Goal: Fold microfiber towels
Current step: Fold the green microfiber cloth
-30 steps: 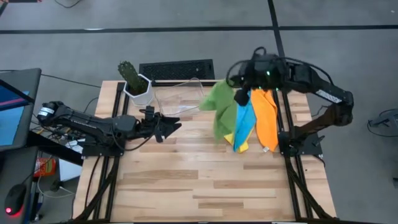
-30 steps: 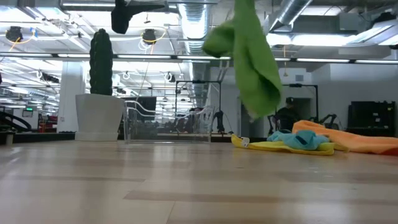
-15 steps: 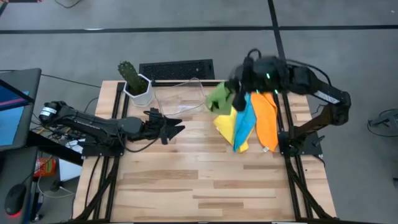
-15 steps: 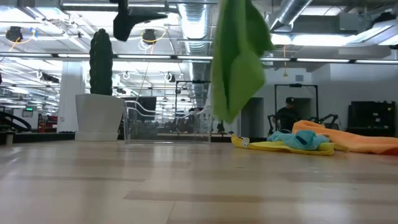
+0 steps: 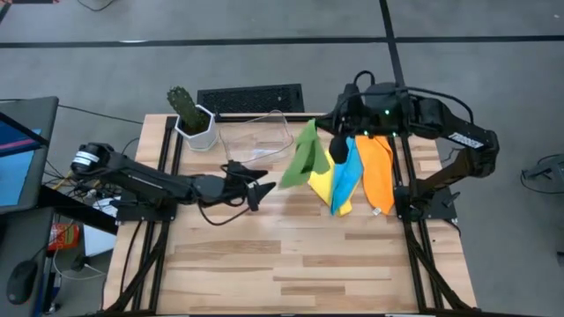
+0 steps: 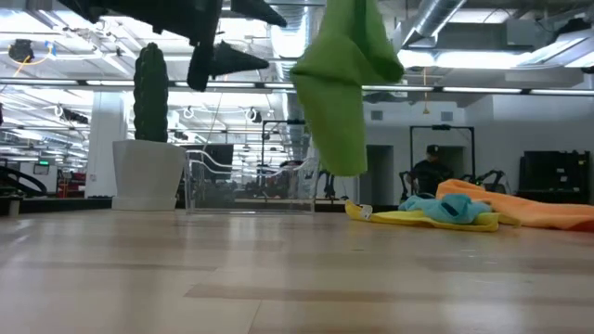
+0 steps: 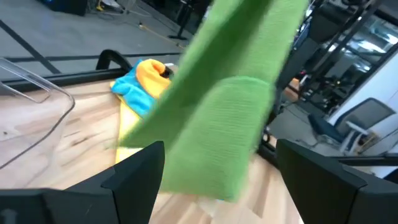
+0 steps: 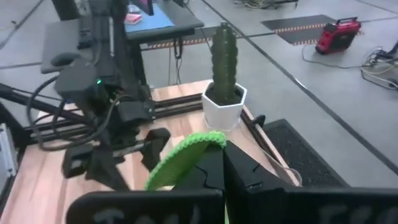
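1. Cloth hangs in mid-air: the green towel (image 5: 305, 157) dangles from the right pincer (image 5: 337, 146), whose fingers are pressed together on its top edge, well above the counter (image 5: 264, 255) near the far right side.
2. Limp folds in the low view show the green towel (image 6: 339, 88) draped and doubled over itself, clear of the wood; it looks light, soft and floppy, likely to sag and twist wherever it is unsupported.
3. The left pincer (image 5: 261, 190), fingers spread wide, reaches in from the left just beside the hanging lower edge, which fills its wrist view (image 7: 217, 118).
4. A free lower corner or hem seems the best place for a second hold, so the cloth can be stretched flat.
5. The yellow towel (image 5: 322, 183), light blue towel (image 5: 347, 174) and orange towel (image 5: 379, 172) lie heaped on the counter's far right.
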Controlling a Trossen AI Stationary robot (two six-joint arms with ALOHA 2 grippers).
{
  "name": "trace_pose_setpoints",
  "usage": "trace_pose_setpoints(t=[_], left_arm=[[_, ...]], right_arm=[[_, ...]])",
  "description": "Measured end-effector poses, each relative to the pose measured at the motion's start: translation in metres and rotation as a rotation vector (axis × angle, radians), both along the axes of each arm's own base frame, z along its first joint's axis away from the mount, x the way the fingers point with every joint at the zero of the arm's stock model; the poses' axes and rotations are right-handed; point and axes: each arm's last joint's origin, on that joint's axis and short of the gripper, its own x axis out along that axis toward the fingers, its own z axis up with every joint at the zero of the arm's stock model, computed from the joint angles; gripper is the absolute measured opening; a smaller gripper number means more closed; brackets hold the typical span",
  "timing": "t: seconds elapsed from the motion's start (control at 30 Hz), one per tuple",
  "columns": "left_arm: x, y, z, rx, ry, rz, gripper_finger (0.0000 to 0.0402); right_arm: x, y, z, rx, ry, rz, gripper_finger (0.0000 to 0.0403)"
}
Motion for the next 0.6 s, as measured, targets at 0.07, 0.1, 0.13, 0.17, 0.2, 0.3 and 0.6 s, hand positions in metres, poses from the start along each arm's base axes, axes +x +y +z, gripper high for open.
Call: trace_pose_setpoints(t=[0.07,0.1,0.13,0.17,0.2,0.3,0.6], left_arm=[[0.004,0.002,-0.003,-0.015,-0.004,-0.007,0.03],[0.006,0.003,-0.006,-0.03,0.0,-0.005,0.03],[0.007,0.005,-0.009,-0.043,0.006,-0.005,0.03],[0.009,0.006,-0.012,-0.056,0.012,-0.002,0.03],[0.01,0.007,-0.015,-0.068,0.017,-0.002,0.03],[0.016,0.01,-0.021,-0.102,0.013,-0.03,0.03],[0.023,0.01,-0.027,-0.12,-0.012,-0.089,0.03]], right_arm=[[0.0,0.003,0.0,-0.002,-0.001,0.007,0.0013],[0.001,0.005,0.0,-0.003,-0.005,0.011,0.0013],[0.001,0.008,0.001,-0.003,-0.009,0.023,0.0013],[0.001,0.012,0.001,0.001,-0.012,0.053,0.0013],[0.002,0.016,0.001,0.001,-0.008,0.111,0.0013],[0.002,0.026,0.0,-0.008,-0.001,0.249,0.0013],[0.003,0.022,0.004,-0.011,-0.037,0.161,0.0016]])
